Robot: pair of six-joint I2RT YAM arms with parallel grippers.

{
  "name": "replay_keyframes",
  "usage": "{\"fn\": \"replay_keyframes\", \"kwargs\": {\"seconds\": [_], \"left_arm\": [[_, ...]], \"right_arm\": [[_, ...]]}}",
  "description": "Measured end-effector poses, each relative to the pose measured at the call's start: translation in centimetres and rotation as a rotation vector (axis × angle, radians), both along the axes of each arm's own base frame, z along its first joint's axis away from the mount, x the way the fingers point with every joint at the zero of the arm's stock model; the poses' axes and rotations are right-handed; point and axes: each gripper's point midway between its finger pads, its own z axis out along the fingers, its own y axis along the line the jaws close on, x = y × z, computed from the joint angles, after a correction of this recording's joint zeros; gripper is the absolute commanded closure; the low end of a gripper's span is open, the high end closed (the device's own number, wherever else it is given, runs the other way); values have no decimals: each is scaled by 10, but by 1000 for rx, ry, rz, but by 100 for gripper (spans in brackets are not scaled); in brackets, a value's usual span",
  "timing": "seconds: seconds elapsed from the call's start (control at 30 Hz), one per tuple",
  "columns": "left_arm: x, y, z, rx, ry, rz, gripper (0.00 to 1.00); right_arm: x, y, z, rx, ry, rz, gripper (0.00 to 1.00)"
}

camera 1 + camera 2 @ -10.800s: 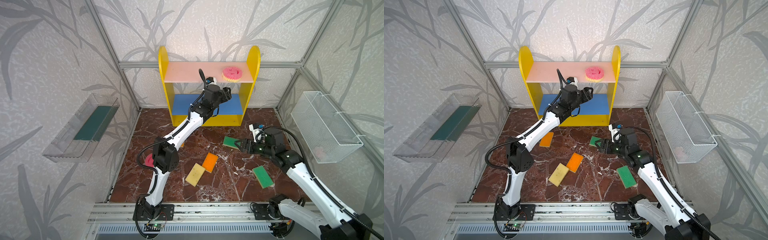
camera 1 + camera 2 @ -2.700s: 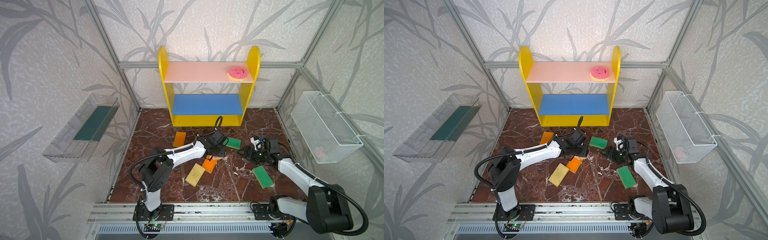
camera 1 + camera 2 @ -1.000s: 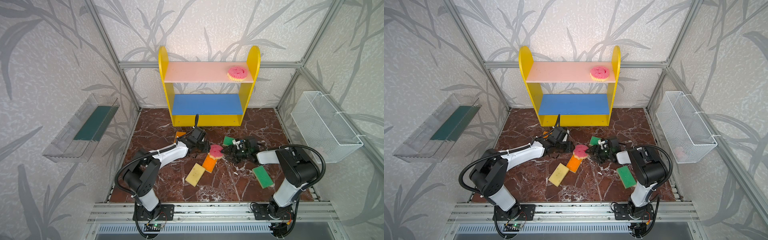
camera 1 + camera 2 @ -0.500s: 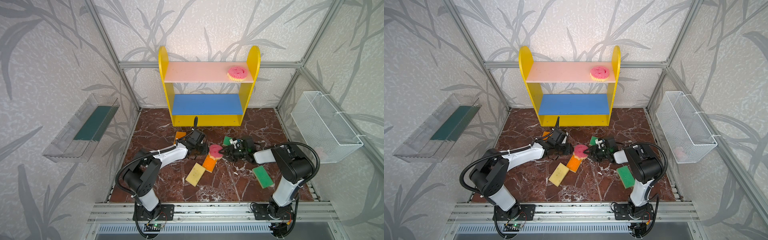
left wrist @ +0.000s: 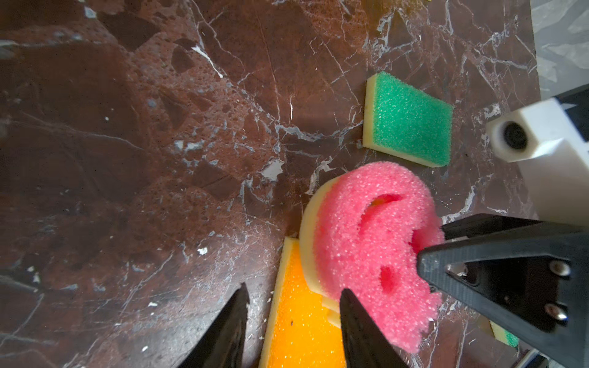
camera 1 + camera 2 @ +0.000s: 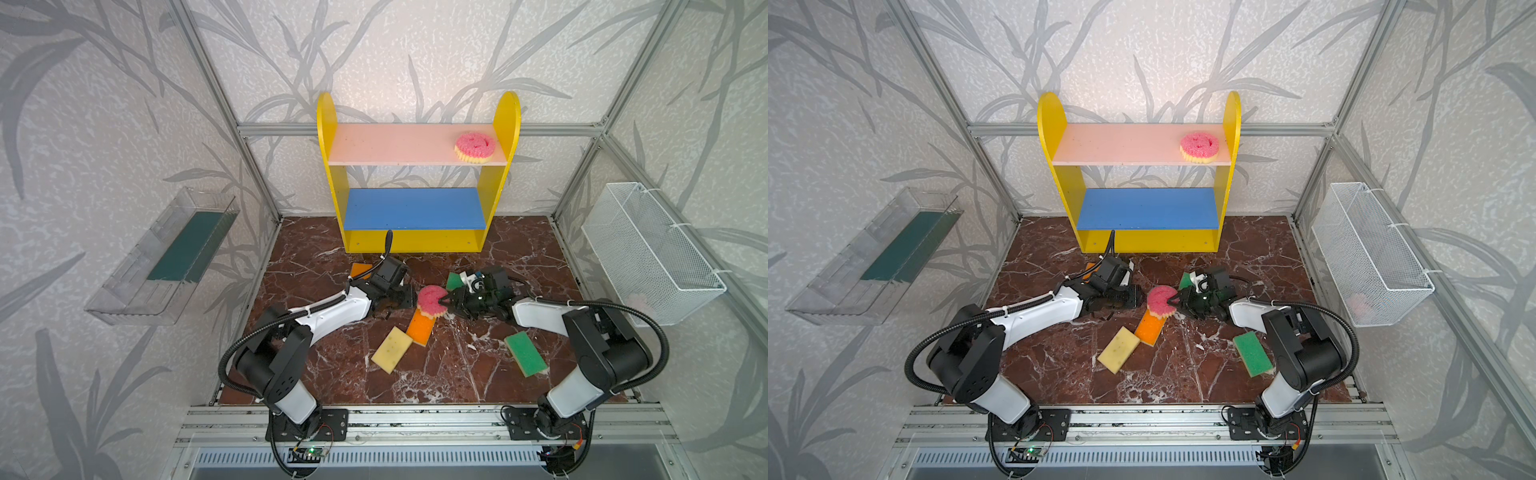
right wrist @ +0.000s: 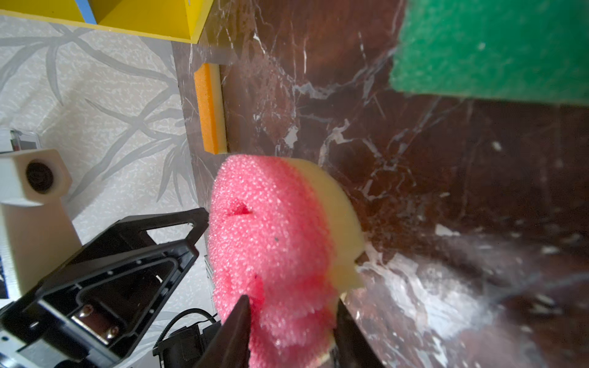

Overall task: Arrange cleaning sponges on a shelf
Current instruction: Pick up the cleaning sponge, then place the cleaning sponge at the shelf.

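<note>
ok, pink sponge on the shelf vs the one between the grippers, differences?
The shelf pink sponge lies flat on the upper board; the lower pink sponge tilts over an orange sponge. The shelf one is untouched; the lower one is pinched in the right gripper. Both round, pink on yellow.

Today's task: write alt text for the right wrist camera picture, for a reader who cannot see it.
The right gripper pinches a round pink sponge with a yellow underside, held on edge over the marble floor. The left gripper's black fingers point at its pink face. Behind are a green sponge, an orange sponge and a corner of the yellow shelf.
</note>
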Motion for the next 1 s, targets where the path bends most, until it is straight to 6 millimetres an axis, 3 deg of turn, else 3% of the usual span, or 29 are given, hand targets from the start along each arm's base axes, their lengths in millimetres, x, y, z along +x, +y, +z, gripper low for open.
{"fn": "replay_keyframes", "kwargs": {"seconds": [0.3, 0.6, 1.0], "left_arm": [[-3, 10, 18, 6, -28, 6, 50], [-7, 16, 52, -25, -107, 5, 48], [-31, 31, 52, -8, -92, -18, 48]], "right_arm": [[4, -9, 65, -68, -164, -2, 60], [25, -17, 178, -103, -422, -45, 58], [61, -7, 278, -82, -600, -106, 58]]}}
